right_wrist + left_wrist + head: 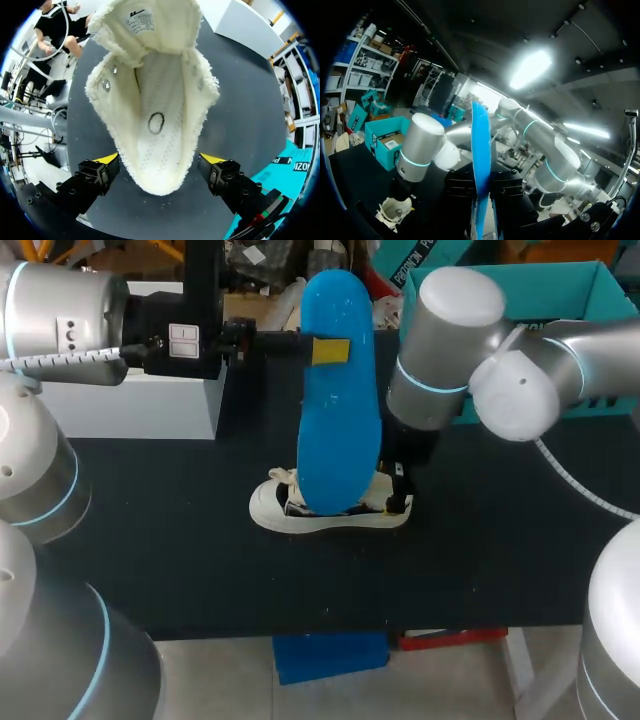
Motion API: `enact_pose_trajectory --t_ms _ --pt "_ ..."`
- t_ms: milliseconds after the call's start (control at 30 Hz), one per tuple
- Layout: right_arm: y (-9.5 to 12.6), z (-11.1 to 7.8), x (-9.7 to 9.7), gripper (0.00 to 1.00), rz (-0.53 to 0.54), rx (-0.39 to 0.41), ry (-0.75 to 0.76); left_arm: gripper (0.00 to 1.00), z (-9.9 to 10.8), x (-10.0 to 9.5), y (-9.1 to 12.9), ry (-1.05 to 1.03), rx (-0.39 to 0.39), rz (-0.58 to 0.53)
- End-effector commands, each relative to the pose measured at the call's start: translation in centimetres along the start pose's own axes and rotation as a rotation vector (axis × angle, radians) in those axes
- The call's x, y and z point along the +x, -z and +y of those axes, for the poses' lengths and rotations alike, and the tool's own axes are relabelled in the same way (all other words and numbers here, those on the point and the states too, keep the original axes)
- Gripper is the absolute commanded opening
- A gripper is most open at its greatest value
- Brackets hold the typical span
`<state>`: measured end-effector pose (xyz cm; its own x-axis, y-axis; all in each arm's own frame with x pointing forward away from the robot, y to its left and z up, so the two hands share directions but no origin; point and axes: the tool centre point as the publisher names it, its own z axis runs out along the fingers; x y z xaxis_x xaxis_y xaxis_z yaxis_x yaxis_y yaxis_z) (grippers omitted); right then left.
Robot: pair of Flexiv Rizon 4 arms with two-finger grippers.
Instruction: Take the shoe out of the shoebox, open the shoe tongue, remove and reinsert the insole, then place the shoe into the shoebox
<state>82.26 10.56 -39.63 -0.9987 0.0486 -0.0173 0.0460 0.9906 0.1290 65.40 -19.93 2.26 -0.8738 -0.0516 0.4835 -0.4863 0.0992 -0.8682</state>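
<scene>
A white shoe (272,508) lies on the black table with its tongue pulled open; its empty inside (156,112) faces the right wrist view. My right gripper (400,502) (160,161) stands open astride the heel, one yellow fingertip (108,159) on each side, not clearly pressing it. My left gripper (330,350) (482,200) is shut on the blue insole (340,390) (481,160) and holds it upright in the air above the shoe (395,209). The teal shoebox (560,295) (382,137) stands at the back right, behind my right arm.
A white box (150,400) stands at the back left of the table (150,540). My right arm (450,350) leans over the table's middle right, in front of the shoebox. The teal box's wall (280,167) shows beside the right gripper.
</scene>
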Motion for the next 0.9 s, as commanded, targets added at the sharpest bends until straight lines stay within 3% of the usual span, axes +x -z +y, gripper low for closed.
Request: enact_pose_trajectory --t_ms 33,367,500,900 --pt "0.3 -0.1 0.2 1.0 -0.007 0.065 -0.008 0.0 -0.1 0.0 -0.1 0.002 -0.004 -0.003" --pt "0.6 -0.4 0.7 1.0 -0.034 0.016 -0.017 0.0 -0.1 0.0 -0.1 0.002 -0.004 -0.003" --pt "0.5 -0.8 0.9 1.0 -0.05 -0.051 -0.029 0.0 -0.1 0.0 -0.1 0.002 -0.004 -0.003" --pt "-0.1 -1.7 0.3 1.0 -0.05 -0.526 0.014 0.0 -0.1 0.0 -0.1 0.002 -0.004 -0.003"
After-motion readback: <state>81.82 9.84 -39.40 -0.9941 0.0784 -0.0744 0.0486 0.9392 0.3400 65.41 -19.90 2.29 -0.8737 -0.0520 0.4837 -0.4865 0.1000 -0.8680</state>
